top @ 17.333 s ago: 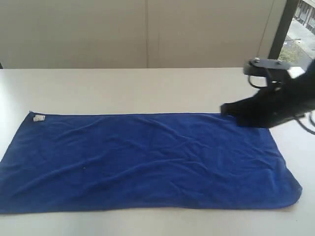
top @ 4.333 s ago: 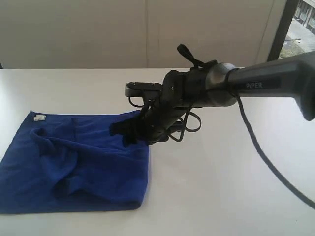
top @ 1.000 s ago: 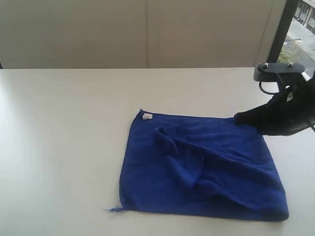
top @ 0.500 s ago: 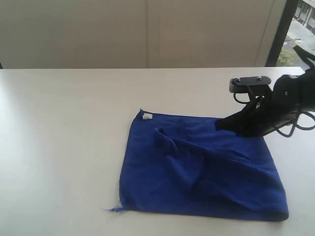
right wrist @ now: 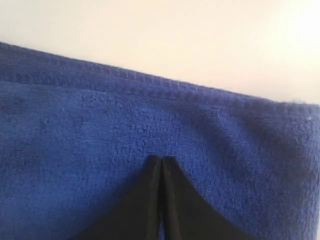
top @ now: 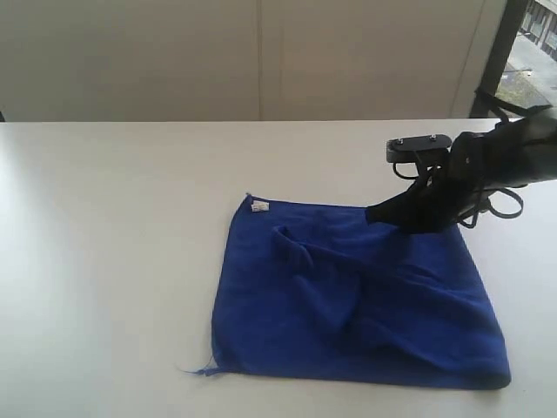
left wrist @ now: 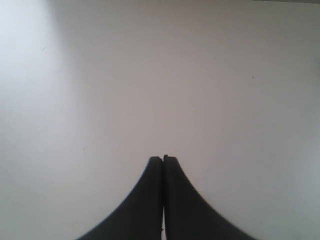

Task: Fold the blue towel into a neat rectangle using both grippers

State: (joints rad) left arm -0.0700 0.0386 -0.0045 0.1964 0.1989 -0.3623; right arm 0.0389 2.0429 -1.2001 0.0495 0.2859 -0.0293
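The blue towel (top: 357,292) lies folded roughly in half on the white table (top: 122,261), rumpled, with a raised crease across its top layer and a small white tag (top: 260,206) at its far left corner. My right gripper (top: 372,213) is shut and empty, its tips low over the towel's far edge. In the right wrist view the shut tips (right wrist: 161,158) sit over blue cloth (right wrist: 75,145) just inside the hem. My left gripper (left wrist: 163,159) is shut, with only bare table beneath it; the exterior view does not show it.
A pale wall (top: 261,57) runs behind the table's far edge. A dark window frame (top: 496,57) stands at the back right. A loose thread (top: 198,371) sticks out at the towel's near left corner.
My right gripper has slid left along the towel's far edge, from its far right corner towards the middle. The towel has not moved.
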